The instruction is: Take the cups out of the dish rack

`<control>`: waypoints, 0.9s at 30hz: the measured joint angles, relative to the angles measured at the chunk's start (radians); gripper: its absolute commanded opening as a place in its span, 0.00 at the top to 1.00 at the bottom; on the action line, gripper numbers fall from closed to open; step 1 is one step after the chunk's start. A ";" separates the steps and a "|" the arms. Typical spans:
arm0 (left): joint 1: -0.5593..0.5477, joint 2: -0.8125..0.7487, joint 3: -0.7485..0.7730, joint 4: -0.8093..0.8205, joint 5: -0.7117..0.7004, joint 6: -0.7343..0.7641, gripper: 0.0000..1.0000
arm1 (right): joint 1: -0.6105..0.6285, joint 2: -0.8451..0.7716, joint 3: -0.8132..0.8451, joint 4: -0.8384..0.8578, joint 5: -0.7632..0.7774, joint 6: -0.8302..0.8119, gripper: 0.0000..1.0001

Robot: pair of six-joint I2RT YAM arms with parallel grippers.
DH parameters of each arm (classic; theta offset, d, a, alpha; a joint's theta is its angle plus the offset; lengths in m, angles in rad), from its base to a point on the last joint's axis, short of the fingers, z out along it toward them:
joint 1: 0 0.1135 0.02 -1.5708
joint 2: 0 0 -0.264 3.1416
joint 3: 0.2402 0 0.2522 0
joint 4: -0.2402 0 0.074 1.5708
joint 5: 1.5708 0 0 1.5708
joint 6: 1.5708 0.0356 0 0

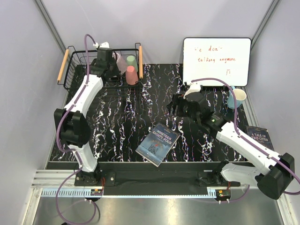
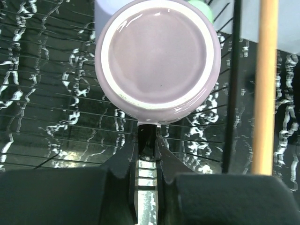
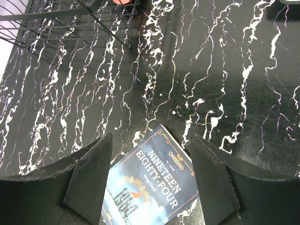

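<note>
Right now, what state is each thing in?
Lilac cup: gripped at its edge.
Left fingers: shut on it.
Right fingers: open, empty.
Pink cup: in dish rack.
Green cup: in dish rack.
Blue cup: upright on table.
Nineteen Eighty-Four book: closed, flat.
Whiteboard: written on.

"NINETEEN EIGHTY-FOUR" on book (image 3: pixel 150 187)

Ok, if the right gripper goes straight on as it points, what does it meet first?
Probably the black tabletop just beyond the Nineteen Eighty-Four book, whose corner lies between the open fingers of the right gripper; otherwise the book itself. Depth is unclear.
</note>
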 measured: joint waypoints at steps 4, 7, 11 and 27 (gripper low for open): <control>0.017 -0.062 -0.055 0.045 0.105 -0.048 1.00 | 0.000 -0.004 0.000 0.007 0.001 -0.007 0.25; 0.029 -0.142 -0.107 0.089 0.201 -0.098 1.00 | 0.000 -0.006 0.003 0.025 -0.003 -0.008 0.24; 0.030 -0.274 -0.217 0.211 0.336 -0.174 1.00 | 0.000 -0.022 0.009 0.063 -0.023 -0.007 0.23; 0.030 -0.565 -0.833 1.001 0.800 -0.664 1.00 | -0.001 -0.191 0.010 0.437 -0.283 0.089 0.21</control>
